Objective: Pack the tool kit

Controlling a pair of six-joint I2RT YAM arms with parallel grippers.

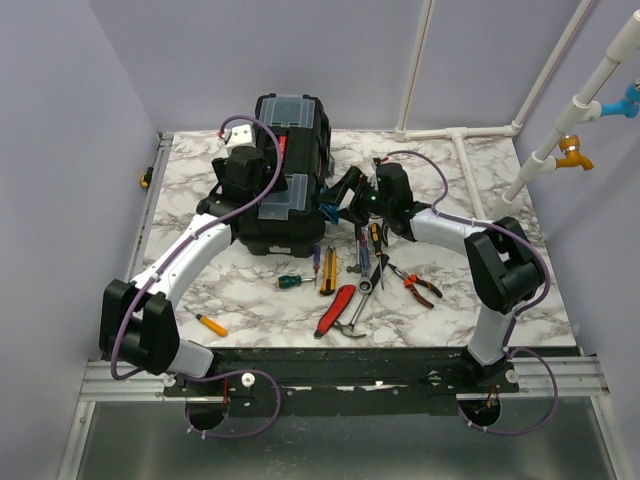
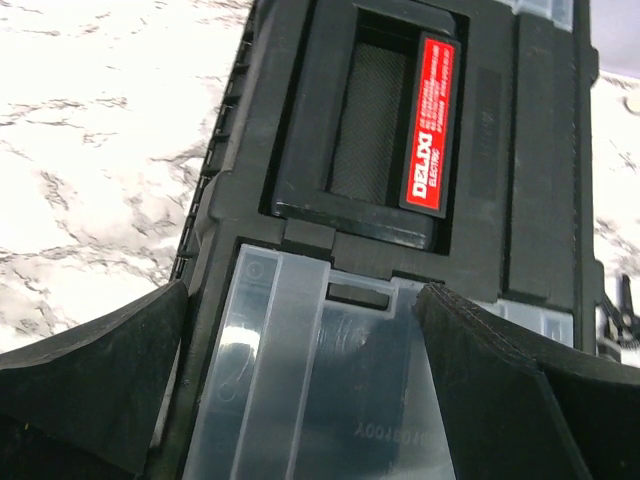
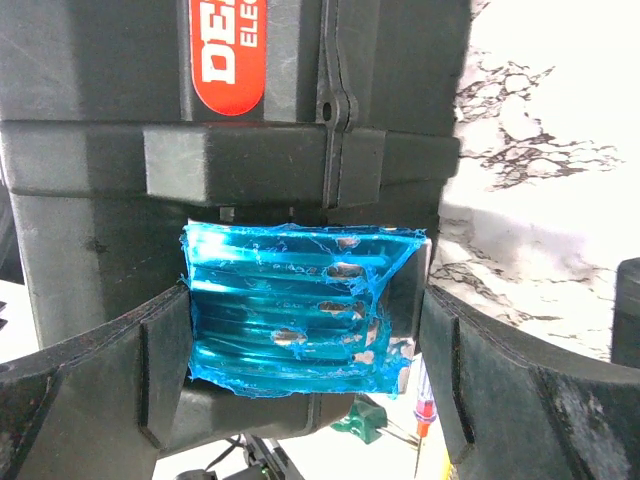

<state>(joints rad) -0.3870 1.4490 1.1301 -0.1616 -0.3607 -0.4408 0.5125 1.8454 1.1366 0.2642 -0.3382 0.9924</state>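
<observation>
One toolbox (image 1: 300, 122), one hammer (image 1: 348, 330)

Close view: black toolbox (image 3: 90, 230) wall fills frame, red label (image 3: 228, 55) at top. Below, teal latch (image 3: 290, 300) sits between wide-spread fingers of right gripper (image 3: 305, 345). Marble table (image 3: 540, 140) at right.

Bright, even light comes from above. The white table (image 1: 250, 300) glows and looks washed out in my wrist views. The black toolbox (image 1: 285, 232) looks very dark, with a soft shine on its clear lid (image 2: 290, 400). My fingers (image 2: 90, 380) are blurry up close. The blue latch (image 3: 290, 310) has little glare spots.
</observation>
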